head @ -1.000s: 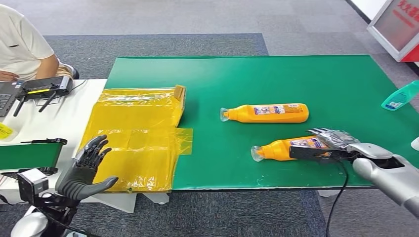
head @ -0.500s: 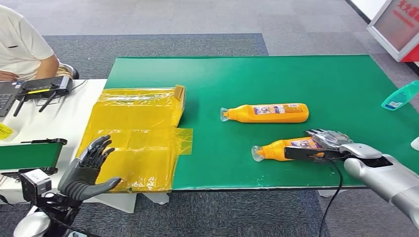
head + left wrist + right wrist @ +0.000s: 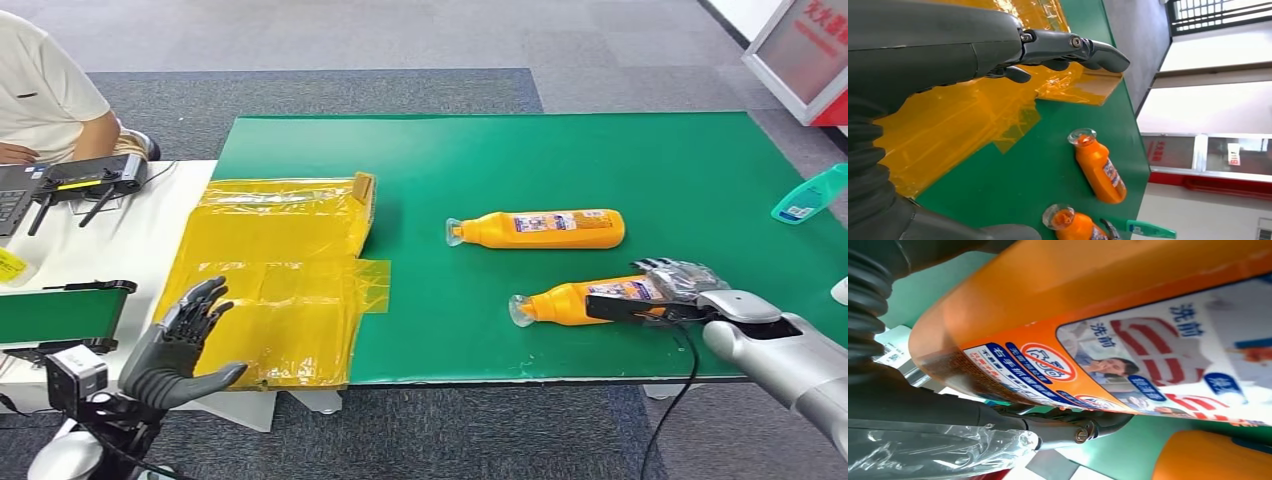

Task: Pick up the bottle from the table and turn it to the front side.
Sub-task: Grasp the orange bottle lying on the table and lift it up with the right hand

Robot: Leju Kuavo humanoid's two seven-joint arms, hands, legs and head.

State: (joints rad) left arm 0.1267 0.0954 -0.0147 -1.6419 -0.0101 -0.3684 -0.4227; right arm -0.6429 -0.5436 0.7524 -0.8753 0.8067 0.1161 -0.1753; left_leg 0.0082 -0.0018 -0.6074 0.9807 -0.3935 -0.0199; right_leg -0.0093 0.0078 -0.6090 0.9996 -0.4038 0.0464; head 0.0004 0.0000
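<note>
Little has shifted since half a second ago: the right hand (image 3: pixel 668 290) has shifted slightly at the near orange bottle (image 3: pixel 585 298), and the left hand (image 3: pixel 178 340) stays lifted off the table edge.

Right hand: fingers wrapped in clear plastic film, open around the base end of the near orange bottle, thumb along its near side. Right wrist view confirms this: bottle label (image 3: pixel 1168 360) with blue and red print sits right against the hand (image 3: pixel 923 405). Bottle lies on its side on the green mat (image 3: pixel 480 160), clear cap (image 3: pixel 518 311) pointing to 9 o'clock, at roughly 4 o'clock from mat centre.

Second orange bottle (image 3: pixel 540 229) lies on its side just beyond the near one, apart from it, cap also at 9 o'clock.

Left hand: empty, fingers spread apart, palm turned toward the mat, at 7 o'clock of the scene, just in front of the yellow plastic bag (image 3: pixel 275 270). Left wrist view shows the fingers (image 3: pixel 1068 47) extended over the yellow bag, both bottles beyond.

Teal bottle (image 3: pixel 810 195) lies at the mat's 3 o'clock edge. A person in a white shirt (image 3: pixel 45 85) sits at 10 o'clock beside a white table (image 3: pixel 120 240).
</note>
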